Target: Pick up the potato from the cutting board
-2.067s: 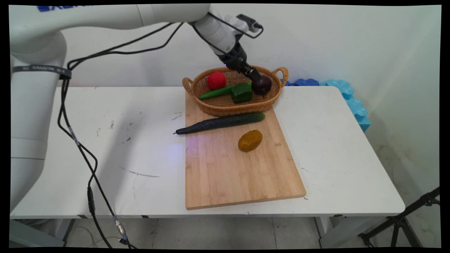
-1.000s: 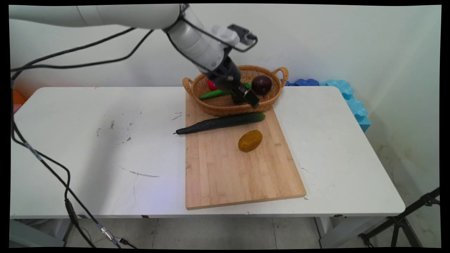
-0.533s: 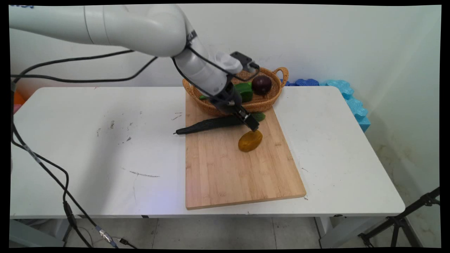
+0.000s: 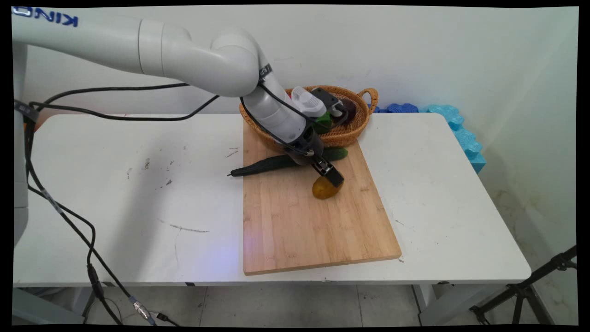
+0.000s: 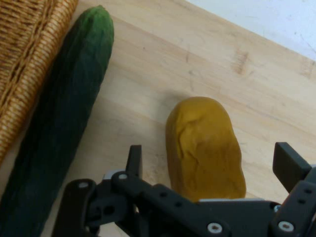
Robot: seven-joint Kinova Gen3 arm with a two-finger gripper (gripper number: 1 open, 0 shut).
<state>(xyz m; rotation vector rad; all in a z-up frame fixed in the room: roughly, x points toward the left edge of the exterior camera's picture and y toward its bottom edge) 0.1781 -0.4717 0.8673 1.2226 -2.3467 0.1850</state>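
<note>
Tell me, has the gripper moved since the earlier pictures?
Yes. The gripper has come from the basket forward and down, and now straddles the yellow potato, fingers open.

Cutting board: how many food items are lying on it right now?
2: the cucumber near the basket, its tip overhanging the table, and the potato under the open tool. None appear hidden.

The main view looks down from above the near side, across the tabletop toward the wall. The hand view, mounted on the hand, looks closely down on the cutting board. Both share the potato, cucumber and wicker basket.
</note>
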